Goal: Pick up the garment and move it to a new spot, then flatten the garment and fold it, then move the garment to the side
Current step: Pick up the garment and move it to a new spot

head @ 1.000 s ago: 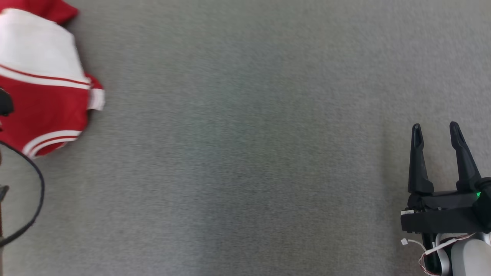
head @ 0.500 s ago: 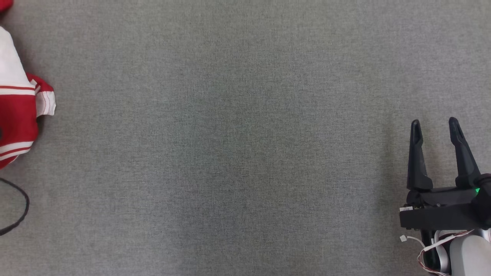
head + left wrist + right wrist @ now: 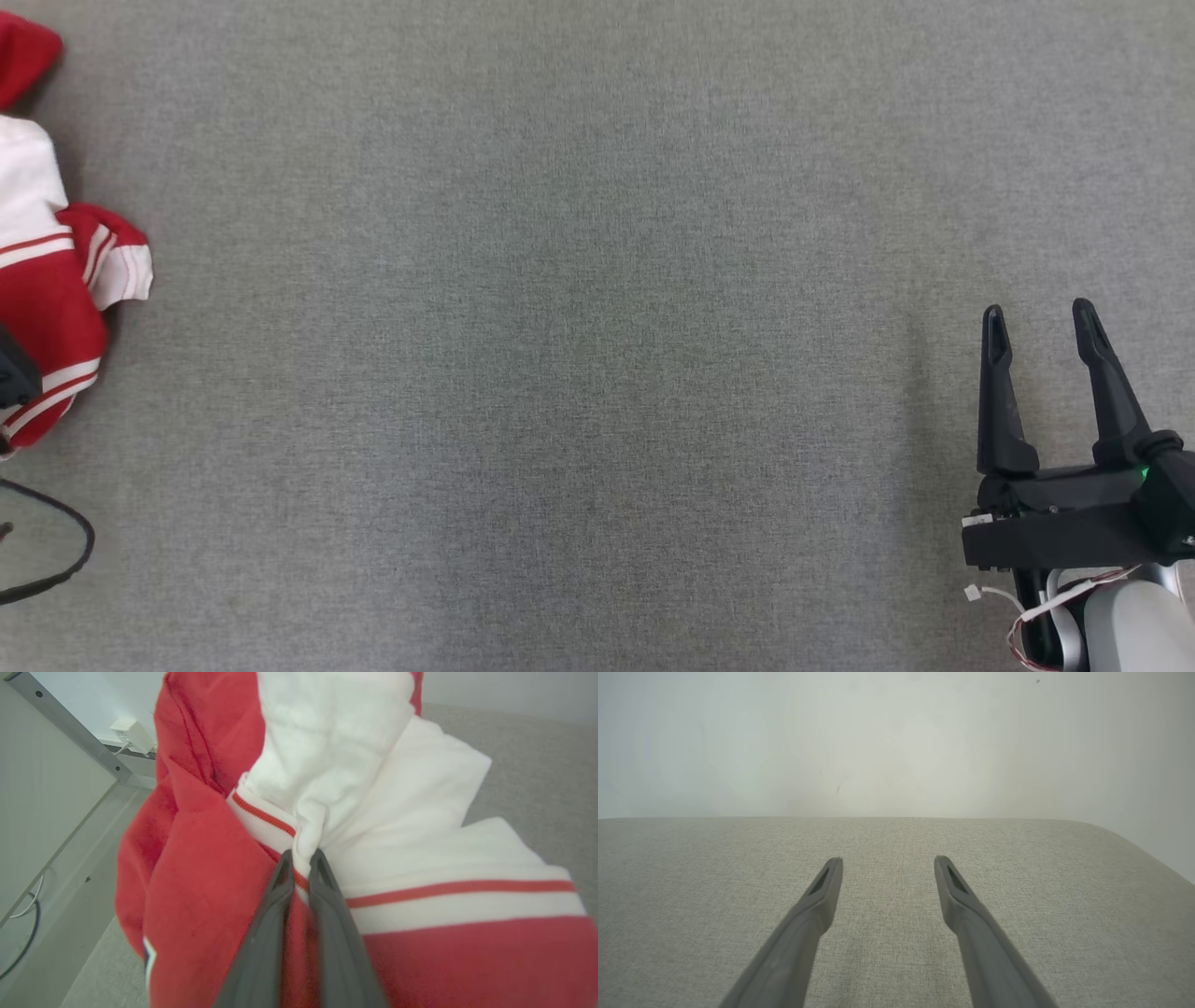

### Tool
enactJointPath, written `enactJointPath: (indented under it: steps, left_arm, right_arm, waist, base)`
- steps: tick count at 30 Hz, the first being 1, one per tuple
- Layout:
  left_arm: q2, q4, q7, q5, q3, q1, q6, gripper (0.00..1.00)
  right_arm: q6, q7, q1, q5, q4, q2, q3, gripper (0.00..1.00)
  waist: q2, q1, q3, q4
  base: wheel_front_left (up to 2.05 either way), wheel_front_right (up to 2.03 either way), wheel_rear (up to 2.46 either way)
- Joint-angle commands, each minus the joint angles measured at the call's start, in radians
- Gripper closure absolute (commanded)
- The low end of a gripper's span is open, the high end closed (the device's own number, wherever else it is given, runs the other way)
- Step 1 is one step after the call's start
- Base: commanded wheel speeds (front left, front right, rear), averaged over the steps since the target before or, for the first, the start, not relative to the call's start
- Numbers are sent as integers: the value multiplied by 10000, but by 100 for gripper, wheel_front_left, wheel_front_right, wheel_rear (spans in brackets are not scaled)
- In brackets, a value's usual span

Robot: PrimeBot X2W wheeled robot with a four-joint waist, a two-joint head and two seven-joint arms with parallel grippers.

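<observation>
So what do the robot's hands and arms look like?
The right gripper has two long, dark, pointed fingers on a blocky black base, with a tiny green light, thin red and white wires and a pale grey forearm behind. The left gripper has the same slim dark fingers.

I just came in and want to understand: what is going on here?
The left gripper is shut on a bunched fold of the red and white garment, at the left side of the grey surface. The right gripper is open over bare surface, holding nothing. The garment is crumpled, not yet flattened or folded.
</observation>
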Motion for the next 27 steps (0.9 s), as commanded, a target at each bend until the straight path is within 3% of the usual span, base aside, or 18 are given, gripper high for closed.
enactJointPath:
  steps: [1, 11, 17, 27]
  left_arm:
    - [15, -34, -188, 135, -29, -104, 50, 100]
    - [448, -1150, -1916, 494, -252, -765, 6, 100]
    - [571, -2615, -2176, 874, -661, -1428, -53, 100]
    - [-325, -5244, -1385, 1122, -1785, -2480, -359, 100]
  right_arm:
    - [-25, -54, 80, 17, 29, -19, -20, 0]
    - [-23, -190, 314, 144, 496, 151, 87, 0]
    - [-25, -353, 459, 278, 898, 305, 117, 0]
    - [-25, -528, 501, 576, 1548, 456, 234, 0]
  waist:
    - [-1, 1, -145, 40]
    - [-1, 1, -1204, 234]
    - [-1, 1, -1808, 88]
    - [-1, 1, -2385, -876]
  base:
    - [0, 0, 0]
    - [0, 0, 0]
    - [0, 0, 0]
    - [0, 0, 0]
